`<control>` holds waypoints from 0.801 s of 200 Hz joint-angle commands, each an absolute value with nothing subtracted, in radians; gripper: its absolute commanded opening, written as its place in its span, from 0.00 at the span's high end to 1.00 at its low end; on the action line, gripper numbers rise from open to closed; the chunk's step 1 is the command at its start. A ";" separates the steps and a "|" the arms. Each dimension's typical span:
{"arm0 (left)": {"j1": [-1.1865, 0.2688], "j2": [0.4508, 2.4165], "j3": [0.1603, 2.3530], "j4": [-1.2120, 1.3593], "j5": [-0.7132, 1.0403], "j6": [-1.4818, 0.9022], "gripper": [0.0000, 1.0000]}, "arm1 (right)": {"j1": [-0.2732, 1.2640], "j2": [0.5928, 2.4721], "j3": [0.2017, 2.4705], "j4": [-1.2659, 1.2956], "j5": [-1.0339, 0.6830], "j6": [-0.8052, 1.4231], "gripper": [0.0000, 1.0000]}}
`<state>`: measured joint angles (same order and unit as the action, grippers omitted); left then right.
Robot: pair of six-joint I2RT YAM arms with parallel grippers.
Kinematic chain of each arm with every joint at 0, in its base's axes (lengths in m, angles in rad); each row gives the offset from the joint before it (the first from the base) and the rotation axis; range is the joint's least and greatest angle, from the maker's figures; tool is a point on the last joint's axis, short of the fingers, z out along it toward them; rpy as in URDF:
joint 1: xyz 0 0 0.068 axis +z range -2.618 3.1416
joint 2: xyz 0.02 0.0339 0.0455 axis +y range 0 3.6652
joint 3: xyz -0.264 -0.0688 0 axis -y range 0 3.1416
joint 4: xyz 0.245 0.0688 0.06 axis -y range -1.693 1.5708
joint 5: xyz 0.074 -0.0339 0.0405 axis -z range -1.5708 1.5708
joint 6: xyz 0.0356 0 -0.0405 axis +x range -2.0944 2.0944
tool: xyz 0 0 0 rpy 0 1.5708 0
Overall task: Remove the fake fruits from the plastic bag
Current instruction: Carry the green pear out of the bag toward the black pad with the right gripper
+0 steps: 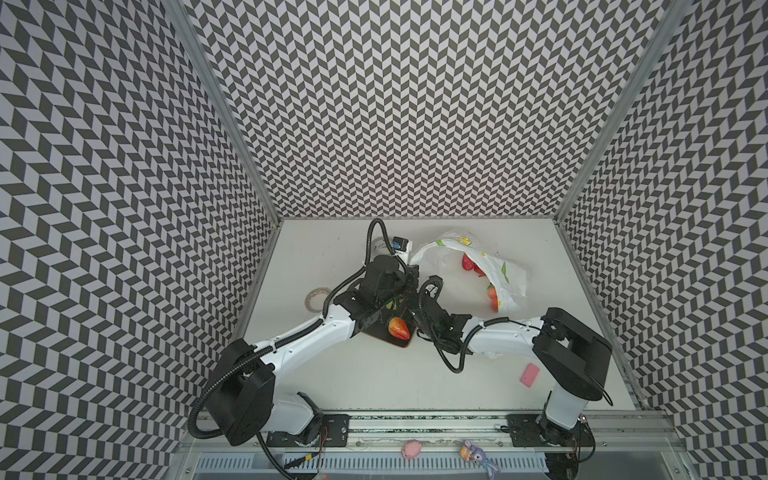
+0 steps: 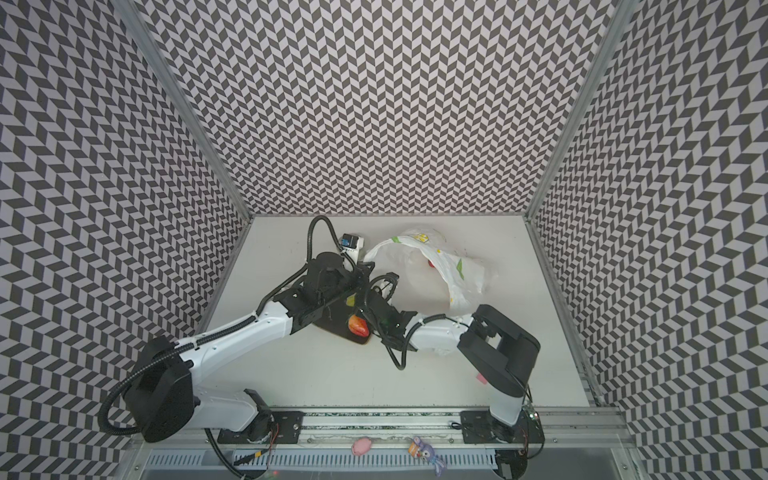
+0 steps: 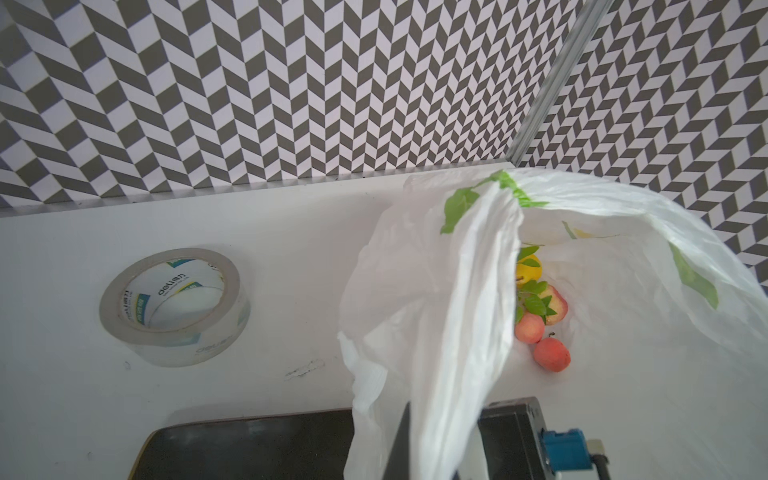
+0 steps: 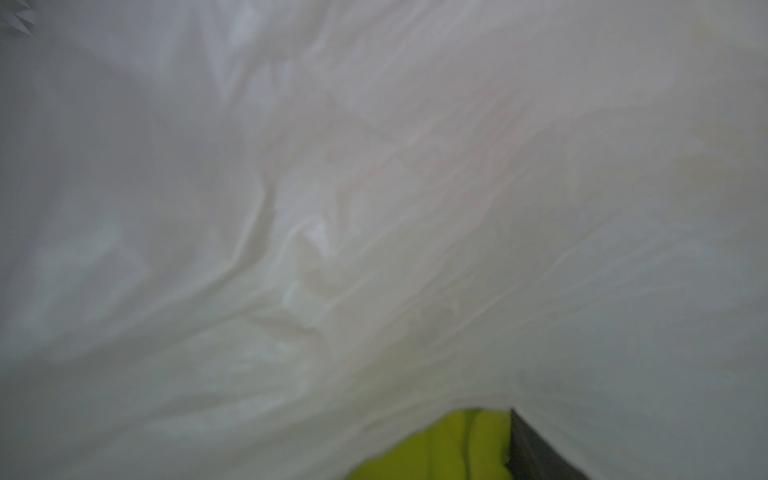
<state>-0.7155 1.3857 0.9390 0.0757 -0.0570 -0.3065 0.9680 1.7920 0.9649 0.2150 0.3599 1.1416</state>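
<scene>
White plastic bag [image 1: 509, 276], handle clamped in the closed left gripper [image 3: 449, 419], gapes toward the nearer right gripper [image 1: 432, 284], jaw state unclear; fruit [image 3: 552, 354] lies deep inside.

White arm links [image 1: 307, 338], black joints [image 1: 245, 386], ribbed black cables [image 1: 369, 245]

Walls [image 1: 415, 104] on three sides: grey-white chevron print, aluminium corner posts [image 1: 218, 104]. White tabletop [image 1: 332, 374], lightly scuffed; metal rail [image 1: 415, 419] along front edge. Light even, soft shadows.
</scene>
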 commanded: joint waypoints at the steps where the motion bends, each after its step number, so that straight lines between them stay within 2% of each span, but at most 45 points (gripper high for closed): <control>1: -0.782 1.364 0.969 0.132 0.073 -0.341 1.00 | 0.933 1.878 0.993 0.111 0.327 1.169 0.58; 49: -0.782 1.380 0.977 0.138 0.058 -0.327 1.00 | 0.931 1.900 1.018 0.049 0.365 1.165 0.54; 106: -0.722 1.425 0.977 0.168 0.065 -0.290 1.00 | 0.939 1.772 0.891 0.272 0.392 0.910 0.57; 160: -0.672 1.484 1.028 0.187 0.114 -0.288 1.00 | 0.979 1.725 0.821 0.424 0.392 0.732 0.58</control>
